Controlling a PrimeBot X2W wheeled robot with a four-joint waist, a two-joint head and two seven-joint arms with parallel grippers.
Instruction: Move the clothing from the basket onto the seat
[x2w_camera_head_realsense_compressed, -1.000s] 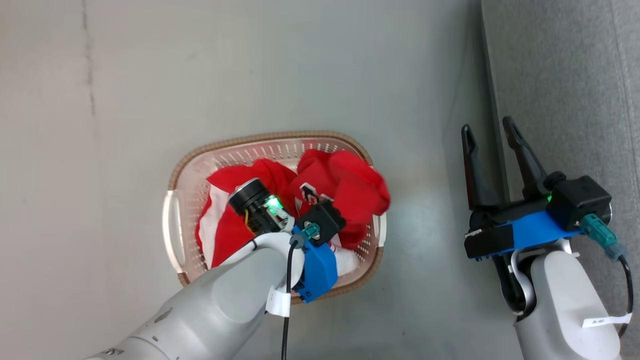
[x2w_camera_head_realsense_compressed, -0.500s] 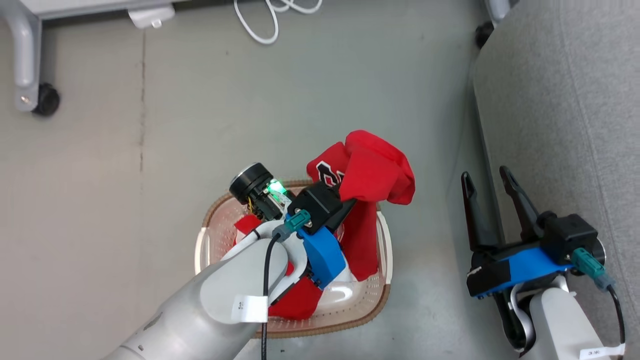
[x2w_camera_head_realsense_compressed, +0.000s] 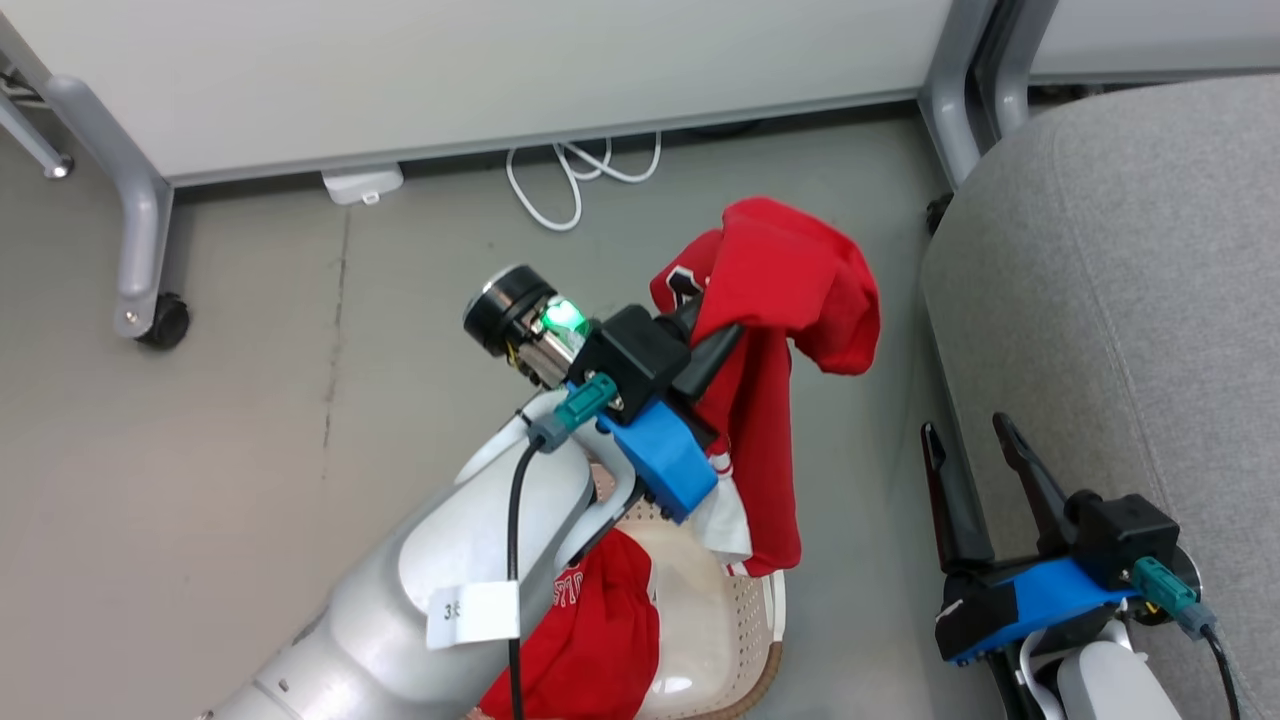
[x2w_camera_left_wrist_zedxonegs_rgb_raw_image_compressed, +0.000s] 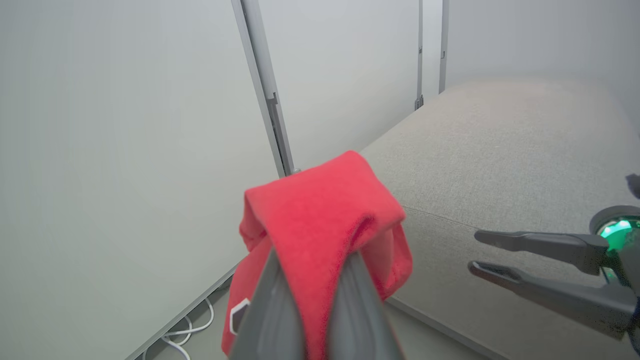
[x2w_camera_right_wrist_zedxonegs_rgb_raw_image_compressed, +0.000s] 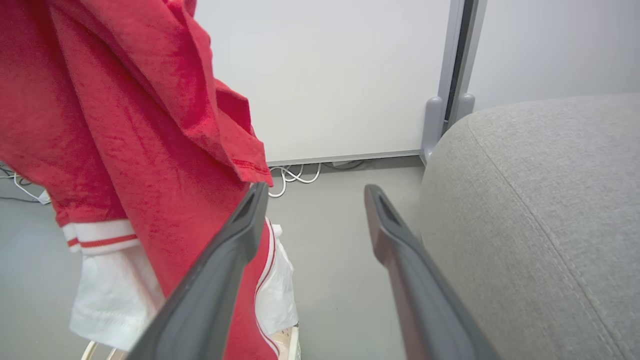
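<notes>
My left gripper (x2w_camera_head_realsense_compressed: 722, 335) is shut on a red jersey shirt (x2w_camera_head_realsense_compressed: 790, 290), which hangs well above the floor with its white lining and striped cuff trailing down over the basket (x2w_camera_head_realsense_compressed: 752, 625). In the left wrist view the red cloth (x2w_camera_left_wrist_zedxonegs_rgb_raw_image_compressed: 320, 215) drapes over my closed fingers (x2w_camera_left_wrist_zedxonegs_rgb_raw_image_compressed: 272, 300). A second red shirt (x2w_camera_head_realsense_compressed: 590, 640) lies in the cream basket, partly hidden by my left forearm. The grey seat (x2w_camera_head_realsense_compressed: 1120, 300) rises just right of the held shirt. My right gripper (x2w_camera_head_realsense_compressed: 965, 440) stands open and empty beside the seat's edge, near the hanging shirt (x2w_camera_right_wrist_zedxonegs_rgb_raw_image_compressed: 125, 125).
A white partition on grey metal legs runs along the back, with a castor (x2w_camera_head_realsense_compressed: 160, 320) at the left. A white cable (x2w_camera_head_realsense_compressed: 580, 170) and a small white block (x2w_camera_head_realsense_compressed: 362, 184) lie on the grey floor below it. Another grey post (x2w_camera_head_realsense_compressed: 950, 110) stands at the seat's far corner.
The head camera has tilted up. My left arm has risen with one red shirt, lifting it out of the basket and toward the seat. My right gripper stays open.
</notes>
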